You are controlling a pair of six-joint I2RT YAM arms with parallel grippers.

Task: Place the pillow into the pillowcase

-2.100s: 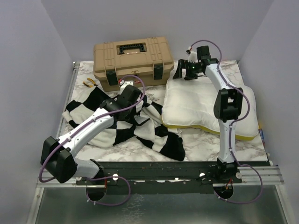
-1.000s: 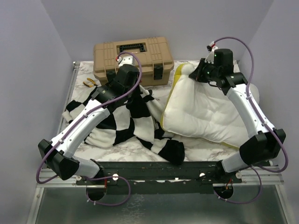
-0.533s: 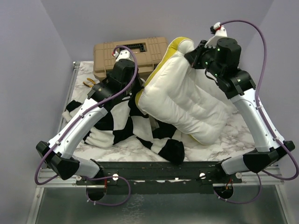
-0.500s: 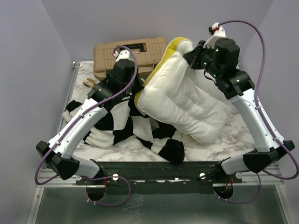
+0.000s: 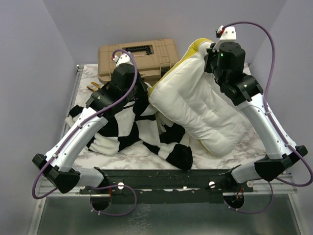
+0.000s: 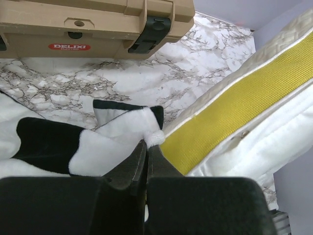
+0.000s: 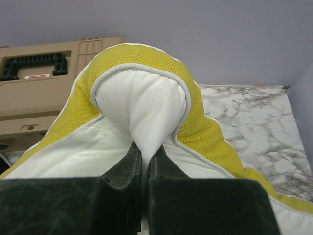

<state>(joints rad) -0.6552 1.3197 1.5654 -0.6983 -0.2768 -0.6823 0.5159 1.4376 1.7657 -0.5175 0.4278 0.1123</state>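
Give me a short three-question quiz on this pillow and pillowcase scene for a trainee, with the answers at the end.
1. True or false: the right gripper is shut on a corner of the pillow.
2. What does the left gripper pinch? A: an edge of the pillowcase. B: the pillow's yellow strip. C: nothing.
3. Short answer: is the pillow inside the pillowcase yet?
Key: 1 true. 2 A. 3 no, it is held up outside the pillowcase.
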